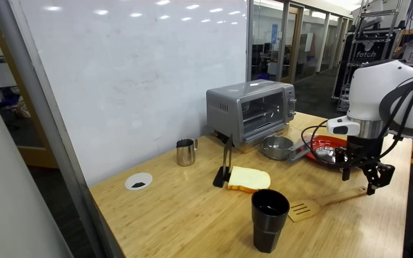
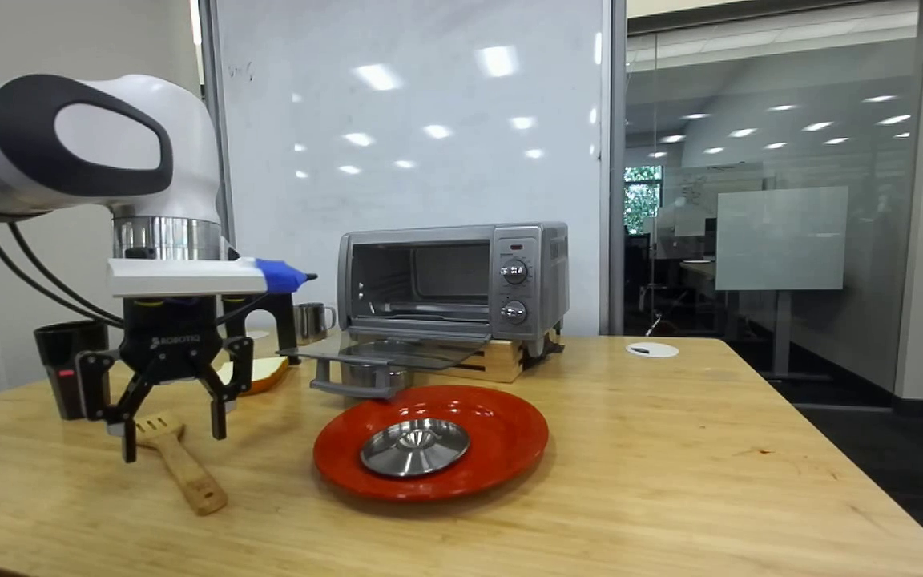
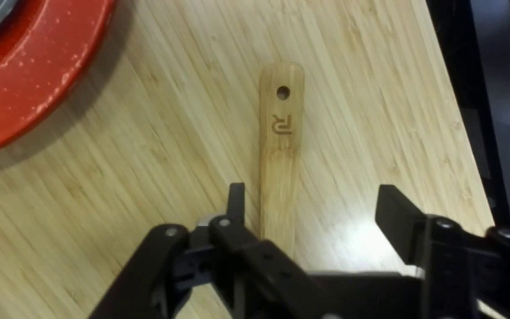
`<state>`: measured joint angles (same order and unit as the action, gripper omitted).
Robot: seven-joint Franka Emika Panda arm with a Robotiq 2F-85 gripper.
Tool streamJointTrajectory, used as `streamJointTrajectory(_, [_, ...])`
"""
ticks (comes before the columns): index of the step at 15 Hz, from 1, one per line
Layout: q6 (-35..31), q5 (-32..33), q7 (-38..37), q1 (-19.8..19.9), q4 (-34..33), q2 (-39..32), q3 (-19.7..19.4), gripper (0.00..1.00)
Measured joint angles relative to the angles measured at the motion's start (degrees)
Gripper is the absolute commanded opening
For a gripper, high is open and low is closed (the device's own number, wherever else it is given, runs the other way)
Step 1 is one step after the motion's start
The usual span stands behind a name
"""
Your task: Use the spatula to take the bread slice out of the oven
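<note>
Wrist view: gripper (image 3: 312, 192) spread over spatula (image 3: 280, 164), nothing pinched; in exterior view, bread (image 1: 249, 178) on table (image 1: 181, 204), nearer than oven (image 1: 232, 107); removal looks done; next move likely lift clear, or centre to grip.

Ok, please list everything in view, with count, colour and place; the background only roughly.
table: 1, tan, foreground
whiteboard: 1, white, behind table
oven: 1, grey, near whiteboard
wood base: count unclear, tan, under oven
bread: 1, cream, on table
spatula: 1, tan, on table
plate: 1, red, on table
lid: 1, silver, on plate
pot: 1, silver, near oven
pitcher: 1, silver, near whiteboard
cup: 1, black, on table
upright object: 1, black, near bread
discs: 2, white, on table
glass walls: several, clear, background
arm: 1, white and black, above table
gripper: 1, black, open above spatula
</note>
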<state>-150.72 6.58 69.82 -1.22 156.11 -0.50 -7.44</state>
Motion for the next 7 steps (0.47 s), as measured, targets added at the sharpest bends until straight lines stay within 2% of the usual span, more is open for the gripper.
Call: streamJointTrajectory(7, [0.1,0.0,-1.6,0.2,0.0,-0.2,0.6,1.0])
